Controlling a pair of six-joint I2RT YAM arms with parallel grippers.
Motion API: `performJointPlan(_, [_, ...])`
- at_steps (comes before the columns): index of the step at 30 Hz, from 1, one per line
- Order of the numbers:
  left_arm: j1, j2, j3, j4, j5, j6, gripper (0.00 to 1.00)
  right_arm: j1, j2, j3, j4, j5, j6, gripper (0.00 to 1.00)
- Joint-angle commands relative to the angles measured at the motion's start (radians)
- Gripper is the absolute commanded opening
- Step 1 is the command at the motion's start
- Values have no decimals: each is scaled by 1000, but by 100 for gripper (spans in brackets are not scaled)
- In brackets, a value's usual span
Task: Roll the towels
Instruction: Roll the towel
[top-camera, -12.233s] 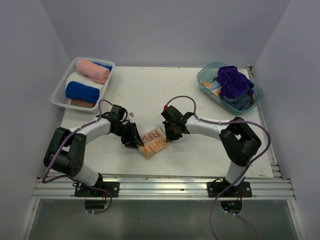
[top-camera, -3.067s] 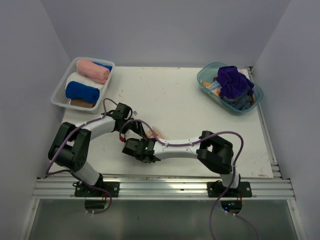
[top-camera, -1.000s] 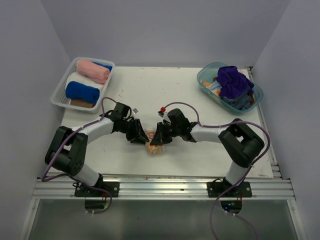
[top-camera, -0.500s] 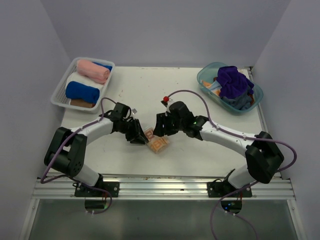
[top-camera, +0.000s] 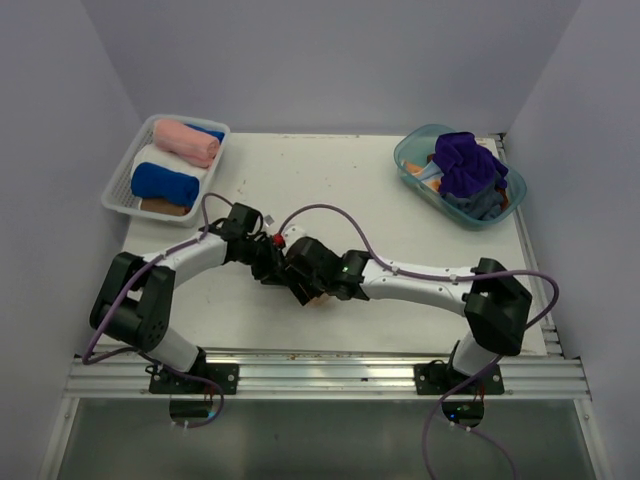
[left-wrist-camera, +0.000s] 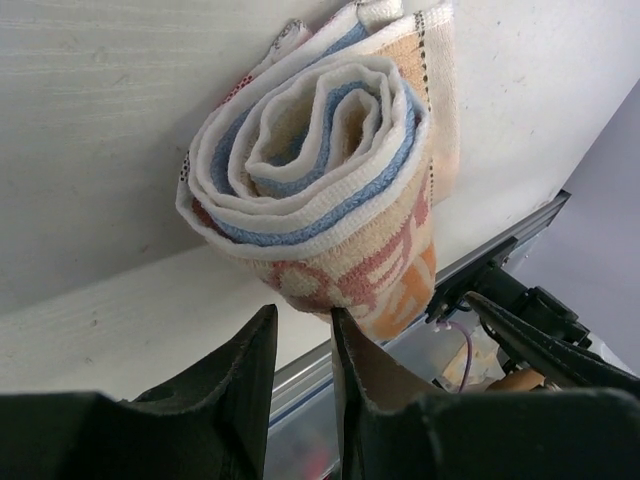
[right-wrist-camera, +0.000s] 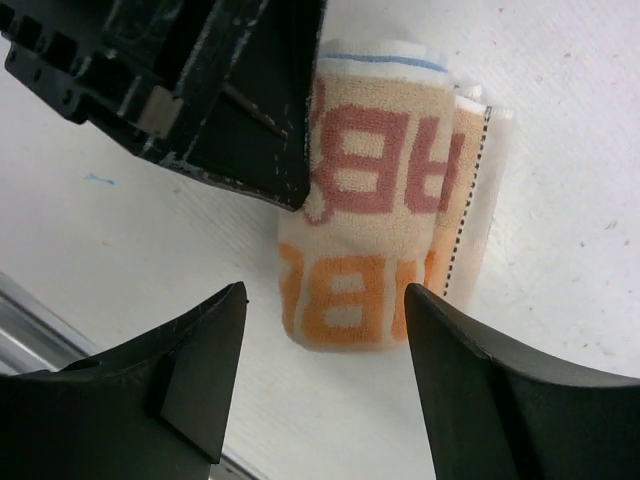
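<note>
At six o'clock on the worktop (top-camera: 330, 190), the RABBIT towel (right-wrist-camera: 380, 250), flat seconds ago, lies mostly rolled, its tail end still loose. The right gripper (right-wrist-camera: 325, 295) has swung over it, jaws apart. The left gripper (left-wrist-camera: 300, 312) sits at its end, jaws nearly meeting, grip unclear. The surface is white and scuffed, with a basket (top-camera: 115, 195) at ten, a tub (top-camera: 410, 160) at two, and pale walls.

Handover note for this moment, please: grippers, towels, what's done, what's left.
RABBIT towel: mostly rolled, lying on the table between the arms.
Left gripper: fingers nearly together at its end; grip unclear.
Right gripper: open, above it.
Done: pink roll, blue roll, white roll in the basket.
Left: probably finish rolling and basket the RABBIT towel; roll the heap in the tub, purple towel on top.
</note>
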Motion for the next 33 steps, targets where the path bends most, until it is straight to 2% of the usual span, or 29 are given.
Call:
performJointPlan(1, [-4,12,42,4,-9,-14,31,53,44,62,-45,164,-112,68])
performJointPlan(5, [-4,27,48,8,-7,-14,31,110,90,71,-45,239,-157,62])
performJointPlan(13, [-4,33,56,5,-3,-9,31,125,213,77,-23,338,-168,66])
performJointPlan(16, [-4,27,52,5,-3,-9,32,125,268,92,-16,380,-160,64])
performJointPlan(17, [-4,26,51,5,2,-8,34,124,279,100,-14,385,-154,62])
performJointPlan(18, [-3,24,51,8,14,-3,37,124,288,103,-10,385,-143,49])
performJointPlan(20, [3,24,71,-8,10,17,48,122,280,103,1,365,-111,29])
performJointPlan(21, [8,23,80,-18,8,40,52,118,274,98,6,354,-97,14])
performJointPlan(24, [38,9,112,-62,13,77,64,95,224,77,45,287,-51,0])
performJointPlan(26, [61,-3,114,-71,13,94,71,76,167,51,81,207,-27,0])
performJointPlan(33, [81,-74,60,-69,43,101,83,-49,43,-61,220,-47,81,0])
